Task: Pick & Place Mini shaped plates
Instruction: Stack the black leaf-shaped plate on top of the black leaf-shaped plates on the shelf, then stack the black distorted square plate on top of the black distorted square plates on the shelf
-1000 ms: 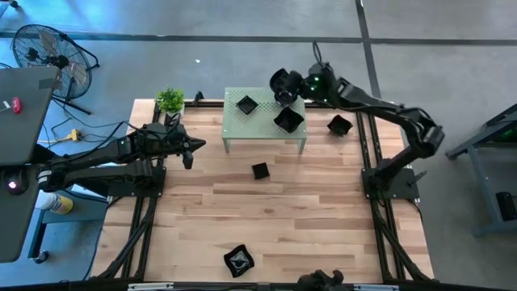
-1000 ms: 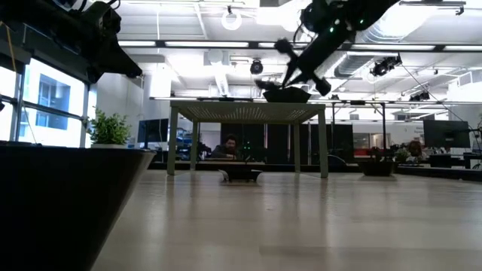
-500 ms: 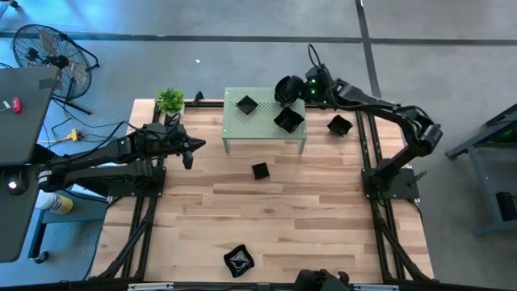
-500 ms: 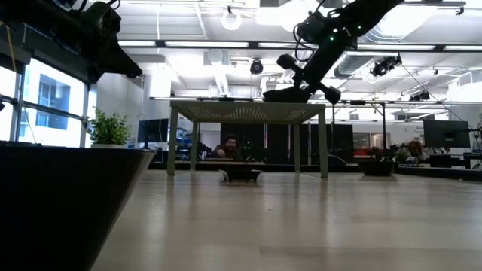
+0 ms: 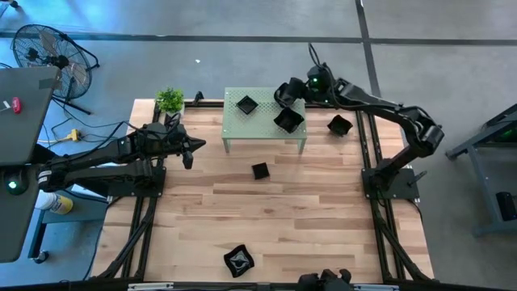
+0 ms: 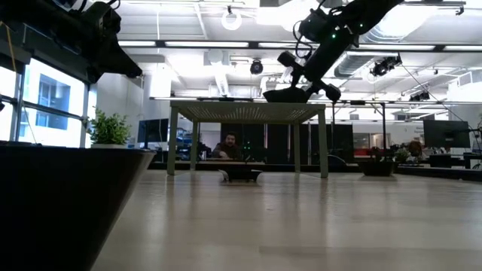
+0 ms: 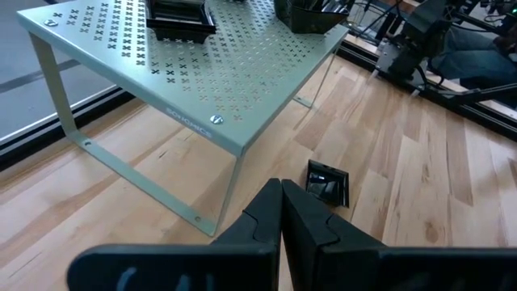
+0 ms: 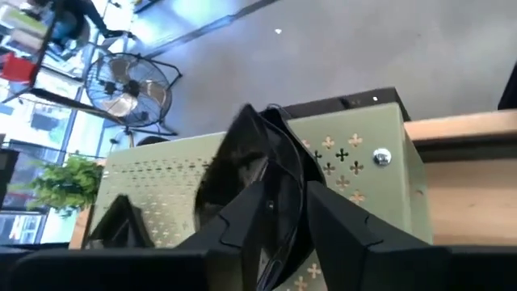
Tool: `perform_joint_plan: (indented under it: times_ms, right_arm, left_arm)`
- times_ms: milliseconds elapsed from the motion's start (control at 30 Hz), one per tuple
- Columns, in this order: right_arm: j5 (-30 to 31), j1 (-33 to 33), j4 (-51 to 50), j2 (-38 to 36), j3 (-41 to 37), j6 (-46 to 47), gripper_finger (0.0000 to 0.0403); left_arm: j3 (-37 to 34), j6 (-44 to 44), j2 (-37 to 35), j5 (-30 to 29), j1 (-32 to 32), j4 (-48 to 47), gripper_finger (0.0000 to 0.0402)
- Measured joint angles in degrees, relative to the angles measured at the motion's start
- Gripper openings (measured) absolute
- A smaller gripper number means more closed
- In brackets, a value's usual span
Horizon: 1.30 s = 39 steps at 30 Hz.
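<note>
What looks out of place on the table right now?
The plate on the stand near the right gripper sits turned at an angle near the stand's edge, unlike the squarer plate beside it. A crumpled-looking plate lies alone at the table's near edge. The left gripper waits shut.

**Small glossy black plates on the stand and the table**

Two small glossy black plates, one square (image 5: 246, 104) and one tilted (image 5: 288, 120), rest on the green perforated stand. Three lie on the wooden table: one (image 5: 259, 170) before the stand, one (image 5: 340, 124) beside it, and one, perhaps wavy-edged (image 5: 238, 259), near the front.
</note>
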Motion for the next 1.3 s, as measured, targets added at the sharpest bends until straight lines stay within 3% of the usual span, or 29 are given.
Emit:
perform_joint_plan:
  times_ms: [233, 433, 533, 667, 867, 1033, 1167, 1300]
  right_arm:
    - [-2.78, -1.51, -0.96, -3.53, 0.0, -5.44, 0.0105]
    - [-9.92, -2.68, -5.81, -4.29, 0.02, -12.51, 0.0048]
    - [-9.54, -3.45, -13.05, -6.92, 0.02, -17.38, 0.001]
    - [-4.84, -5.95, -25.82, -10.75, -0.7, -22.13, 0.001]
    - [-5.37, -13.81, -27.15, -14.97, -10.53, -23.49, 0.0005]
    - [-8.6, -18.88, -25.2, -10.55, -11.97, -28.69, 0.0032]
    - [-9.28, -20.67, -28.25, -3.33, -6.05, -34.23, 0.0063]
    - [-5.41, -22.28, -35.51, 3.85, 1.63, -38.91, 0.0093]
  left_arm:
    - [0.02, 0.0, 0.0, 0.02, 0.0, 0.02, 0.0001]
    - [0.02, 0.0, 0.0, 0.02, 0.02, 0.02, 0.0001]
    - [0.02, 0.0, 0.0, 0.02, 0.0, 0.02, 0.0001]
    - [0.02, -0.02, 0.0, 0.02, 0.0, 0.01, 0.0001]
    - [0.02, -0.02, 0.0, -0.99, 0.0, 0.0, 0.0001]
    - [0.02, -0.02, 0.0, -1.16, 0.01, 0.0, 0.0001]
    - [0.02, -0.02, 0.0, -1.18, 0.0, 0.0, 0.0001]
    - [0.02, -0.21, 0.0, -1.06, 0.0, 0.0, 0.0001]
